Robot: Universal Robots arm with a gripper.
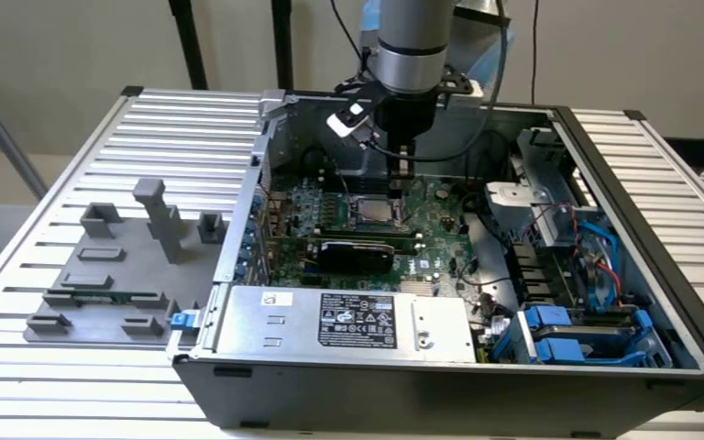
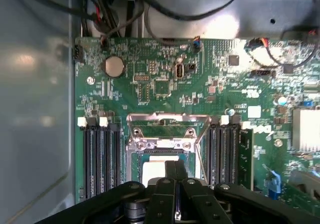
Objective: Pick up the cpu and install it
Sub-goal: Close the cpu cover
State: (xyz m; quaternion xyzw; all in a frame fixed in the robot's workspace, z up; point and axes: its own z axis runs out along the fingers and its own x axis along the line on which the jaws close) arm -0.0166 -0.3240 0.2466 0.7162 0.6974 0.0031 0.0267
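One slatted table (image 1: 59, 183): pale metal ribs carrying an open computer case (image 1: 450, 394), with a grey fixture (image 1: 107, 275) just beside the case on the exterior view's left.
Room: a plain light wall (image 1: 59, 46) behind, with black poles (image 1: 187, 41) standing against it.
Case floor: a green motherboard (image 2: 165, 83), a labelled power supply (image 1: 340, 321) at the near edge, and blue drive carriers (image 1: 560, 335) on the exterior view's right.
Arm (image 1: 411, 37): it comes down from above into the case, its upper part cut off by the picture edge.
Hidden: the gripper's black body covers the near part of the socket frame (image 2: 162, 134) in the wrist view. Small parts on the fixture are too fine to name.
Gripper (image 2: 176, 171): fingers pressed together with a thin seam between them, nothing pinched, poised over the socket.
Cpu (image 2: 152, 173): a flat, pale silver-grey square lying inside the socket frame between the banks of memory slots (image 2: 100, 159). One side is covered by the fingers (image 2: 170, 170), and I cannot tell whether they touch it.
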